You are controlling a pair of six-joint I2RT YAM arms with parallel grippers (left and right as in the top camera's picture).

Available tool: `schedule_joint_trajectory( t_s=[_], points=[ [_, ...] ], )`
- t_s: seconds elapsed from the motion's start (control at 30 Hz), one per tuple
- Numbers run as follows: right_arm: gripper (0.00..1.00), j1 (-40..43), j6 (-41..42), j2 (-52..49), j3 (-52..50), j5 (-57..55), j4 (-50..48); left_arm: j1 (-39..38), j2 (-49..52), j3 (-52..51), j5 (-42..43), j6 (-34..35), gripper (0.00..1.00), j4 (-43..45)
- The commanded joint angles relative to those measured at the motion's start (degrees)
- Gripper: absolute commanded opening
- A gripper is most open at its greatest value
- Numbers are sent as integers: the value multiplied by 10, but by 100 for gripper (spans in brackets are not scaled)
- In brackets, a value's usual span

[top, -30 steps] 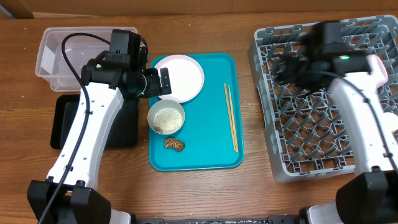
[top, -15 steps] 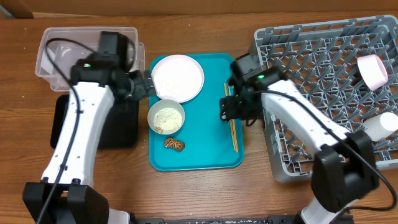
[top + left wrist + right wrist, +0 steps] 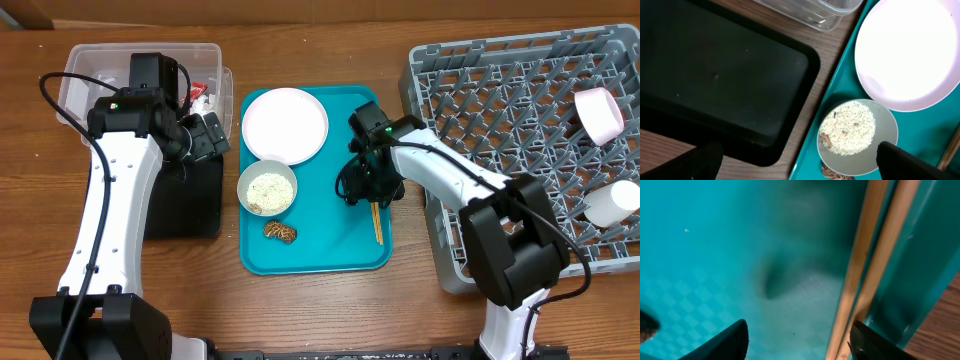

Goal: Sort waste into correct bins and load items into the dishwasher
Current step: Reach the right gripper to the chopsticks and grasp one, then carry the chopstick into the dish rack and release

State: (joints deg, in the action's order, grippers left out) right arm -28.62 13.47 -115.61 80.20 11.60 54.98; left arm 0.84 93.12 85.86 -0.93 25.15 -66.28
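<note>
Chopsticks (image 3: 875, 255) pickup in hand: right gripper (image 3: 799, 330) sits with jaws part-open astride just one stick, a finger over the other, nothing gripped; next calls for a square pinch; left gripper (image 3: 797, 152) wide open, empty.

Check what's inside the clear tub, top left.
A crinkled red wrapper and a small white scrap lie at its right end. The left arm covers the tub's middle, so anything there is hidden.

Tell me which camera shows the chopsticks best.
Right wrist: both chopsticks fill the frame, side by side along the teal tray's rim. Overhead shows only their lower end; the right arm covers the rest. Left wrist catches a sliver at its edge.
</note>
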Motion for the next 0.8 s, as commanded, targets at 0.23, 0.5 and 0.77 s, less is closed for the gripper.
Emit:
schedule_joint_trajectory(
  t_s=[0.23,0.5,0.77],
  points=[
    [67,-5,1,-12,-4,16,2,-1,-10,5,-6,6,100,-2],
    [61,-5,3,-12,-4,13,-10,-1,-10,5,-6,3,100,-2],
    [52,-7,31,-34,-4,-17,-38,-1,-10,5,-6,1,100,-4]
  ],
)
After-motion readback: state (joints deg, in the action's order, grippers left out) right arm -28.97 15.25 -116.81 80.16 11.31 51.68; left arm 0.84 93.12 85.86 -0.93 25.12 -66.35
